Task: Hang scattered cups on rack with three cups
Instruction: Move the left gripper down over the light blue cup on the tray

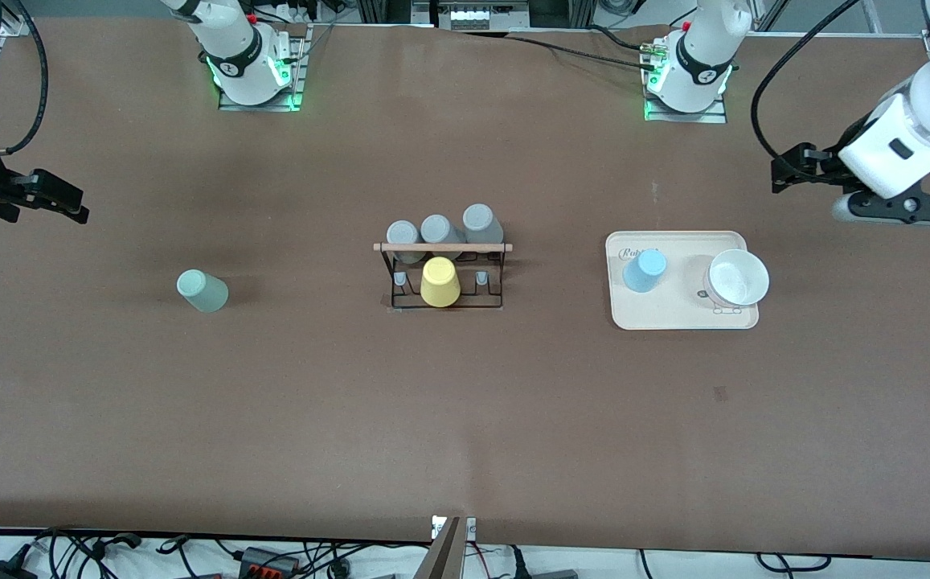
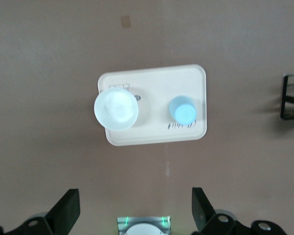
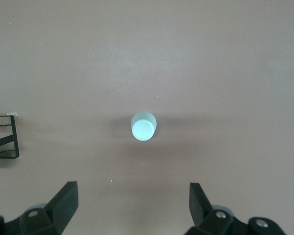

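Cups: your mint green cup (image 1: 202, 290) is sitting upside down toward the desk's right-arm end; the blue cup (image 1: 644, 269) is sharing the cream tray (image 1: 682, 318) with a white bowl (image 1: 738, 278). The rack (image 1: 446, 277) at mid-desk is carrying a yellow tumbler (image 1: 440, 282) and grey tumblers (image 1: 440, 232). The left gripper (image 2: 134, 215) and the right gripper (image 3: 132, 208) are hovering spread wide, gripping nothing.

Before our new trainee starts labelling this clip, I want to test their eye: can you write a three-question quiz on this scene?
1. True or false: the light blue cup stands on the cream tray.
2. Which cup stands alone on the table toward the right arm's end? A) yellow cup B) mint green cup C) grey cup
3. Fill in: beside the light blue cup on the tray sits a white ____.

Key
1. True.
2. B, the mint green cup; the yellow cup and three grey cups are on the rack.
3. Bowl.

Both the left end effector and the right end effector are open and empty.
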`<state>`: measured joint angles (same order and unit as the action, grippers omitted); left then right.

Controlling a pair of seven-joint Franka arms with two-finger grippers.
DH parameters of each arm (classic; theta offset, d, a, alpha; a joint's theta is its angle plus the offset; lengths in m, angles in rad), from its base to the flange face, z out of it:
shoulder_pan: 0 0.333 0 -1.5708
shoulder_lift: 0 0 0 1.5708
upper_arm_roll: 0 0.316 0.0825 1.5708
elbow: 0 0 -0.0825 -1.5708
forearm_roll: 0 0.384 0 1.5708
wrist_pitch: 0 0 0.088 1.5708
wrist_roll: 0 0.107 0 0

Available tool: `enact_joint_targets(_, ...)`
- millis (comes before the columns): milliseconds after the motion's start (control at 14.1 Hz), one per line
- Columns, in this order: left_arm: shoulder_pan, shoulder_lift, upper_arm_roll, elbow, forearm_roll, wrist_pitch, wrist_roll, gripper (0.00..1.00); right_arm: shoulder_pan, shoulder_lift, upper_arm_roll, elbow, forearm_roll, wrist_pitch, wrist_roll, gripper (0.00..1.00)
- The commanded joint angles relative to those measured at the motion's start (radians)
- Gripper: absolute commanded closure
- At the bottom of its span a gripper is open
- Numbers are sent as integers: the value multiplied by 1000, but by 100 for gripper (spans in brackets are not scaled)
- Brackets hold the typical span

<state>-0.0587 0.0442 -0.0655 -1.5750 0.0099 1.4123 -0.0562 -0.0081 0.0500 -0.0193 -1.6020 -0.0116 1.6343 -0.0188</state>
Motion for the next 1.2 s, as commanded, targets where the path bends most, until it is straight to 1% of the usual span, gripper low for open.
enact_joint_targets(0,-62,31,-1,-2,-18,-69,-4,0,0,-19,2,-21,-4,2,-12,0)
enact_joint_targets(71,-96,35,-1,-35,-18,-46,-8,0,0,-18,2,-21,-5,4,-12,0)
enact_joint_targets(141,-110,37,-1,-52,-18,3,-10,0,0,-15,2,-21,-5,5,-12,0)
enact_joint_targets(212,-112,37,-1,-91,-18,60,-13,0,0,-15,2,-21,-5,7,-12,0)
enact_joint_targets(354,-110,29,-2,-204,-21,217,-16,0,0,-10,2,-19,-4,12,-12,0)
enact_joint_targets(424,-110,25,-7,-268,-22,326,-55,0,0,-10,2,-19,-5,13,-12,0)
enact_joint_targets(495,-110,23,-22,-314,-21,399,-117,0,0,-10,2,-19,-5,13,-12,0)
enact_joint_targets(637,-109,25,-43,-402,-21,532,-165,0,0,-7,2,-19,-4,15,-12,0)
enact_joint_targets(778,-96,46,-42,-497,-19,696,-166,0,2,-2,2,-19,-4,15,-12,0)
enact_joint_targets(920,-98,54,-43,-621,-19,888,-168,0,2,-2,4,-19,-2,15,-10,0)
enact_joint_targets(990,-98,65,-43,-663,-18,962,-168,0,2,-2,4,-19,-1,24,-12,0)
enact_joint_targets(1132,-98,89,-43,-701,-18,1030,-168,0,2,-2,4,-19,1,29,-10,0)
